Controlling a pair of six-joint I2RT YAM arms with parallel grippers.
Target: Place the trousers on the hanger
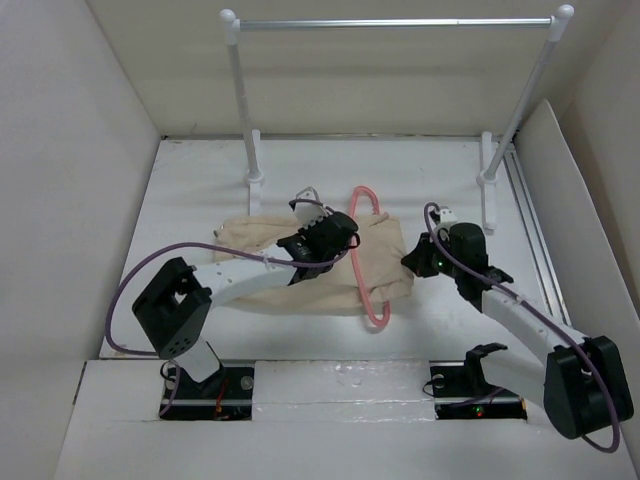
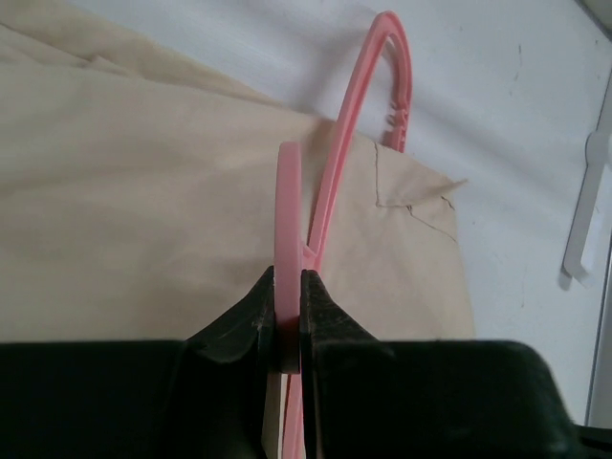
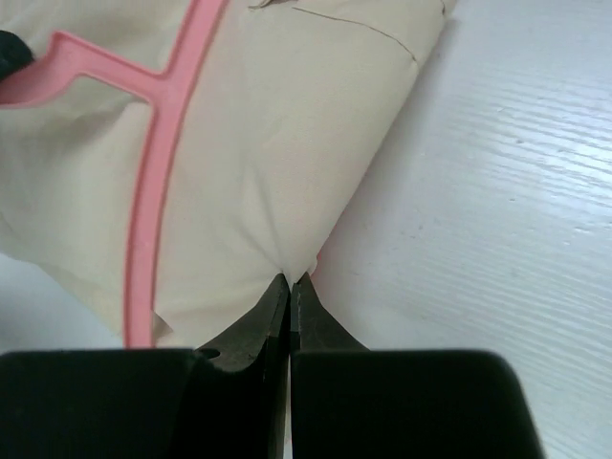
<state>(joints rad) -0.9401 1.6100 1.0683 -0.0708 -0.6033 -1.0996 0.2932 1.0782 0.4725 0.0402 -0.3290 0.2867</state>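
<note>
Trousers (image 1: 250, 235) mid-table (image 3: 497, 191), right end held up, beige, folded, seam lines visible; pink hanger (image 2: 288, 220) lies across them. L hand (image 2: 288, 325) clamped on hanger near hook. R hand (image 3: 290, 287) pinched shut on trousers edge, right side.

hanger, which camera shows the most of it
The top external view: the hanger lies across the trousers nearly end to end, only a short stretch near the hook hidden by the left hand. The left wrist view shows only the part clamped in that hand and one arm; the right wrist view, a stretch of frame.
</note>
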